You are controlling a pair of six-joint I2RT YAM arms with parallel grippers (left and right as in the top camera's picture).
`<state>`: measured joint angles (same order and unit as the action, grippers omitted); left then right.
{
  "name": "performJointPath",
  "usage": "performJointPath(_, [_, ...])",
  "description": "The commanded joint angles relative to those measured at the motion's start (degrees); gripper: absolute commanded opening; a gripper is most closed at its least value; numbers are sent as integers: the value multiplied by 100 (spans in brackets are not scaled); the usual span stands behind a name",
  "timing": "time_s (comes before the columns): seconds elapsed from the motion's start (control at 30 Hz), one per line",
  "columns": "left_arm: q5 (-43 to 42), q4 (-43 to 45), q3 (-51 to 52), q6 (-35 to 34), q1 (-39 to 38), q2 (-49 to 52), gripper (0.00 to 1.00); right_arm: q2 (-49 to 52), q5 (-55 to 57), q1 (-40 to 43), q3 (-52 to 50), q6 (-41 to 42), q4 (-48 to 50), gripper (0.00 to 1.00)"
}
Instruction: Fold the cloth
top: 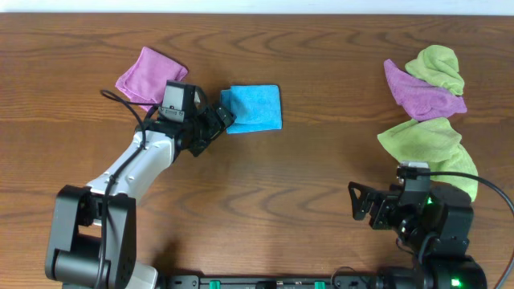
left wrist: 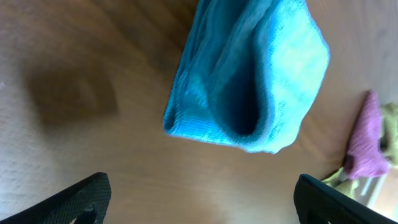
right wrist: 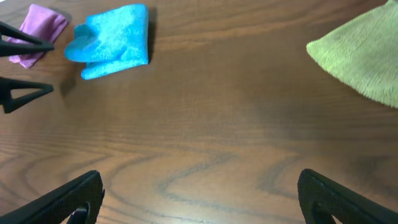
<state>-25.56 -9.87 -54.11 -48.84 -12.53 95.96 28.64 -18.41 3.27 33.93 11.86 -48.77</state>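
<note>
at far left on the brown wooden table, a crumpled purple soft cloth. just right of it, the left gripper on a white and black arm, pointed at the bright sky-blue terry cloth. in the wrist view, left gripper spread wide, one black finger at each lower corner, bare wood between; grasps nothing. sits at the sky-blue cloth's left edge, a little above it.

about mid-width of the table, in its far half, the sky-blue cloth: folded into a thick rectangle, lying flat, layers open in a rounded loop at the end facing the left gripper. shows again small at upper left for the right wrist camera, sky-blue cloth beside the purple soft cloth.

well to the right, a second purple cloth heaped between a lime-green cloth behind and another lime-green cloth in front, all touching.

at lower right, the right gripper, released and wide. from its own camera, right gripper over bare wood, touching nothing, well apart from the sky-blue cloth.
</note>
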Motion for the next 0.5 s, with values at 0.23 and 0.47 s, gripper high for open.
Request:
performJointPath(0.23, [46,833,254,-592,-138,461,95,-15,-44,50,-42,160,-98,99])
performJointPath(0.47, [105,1233,254,-861,-264,800,95,-15,-44,50,-42,160,-98,99])
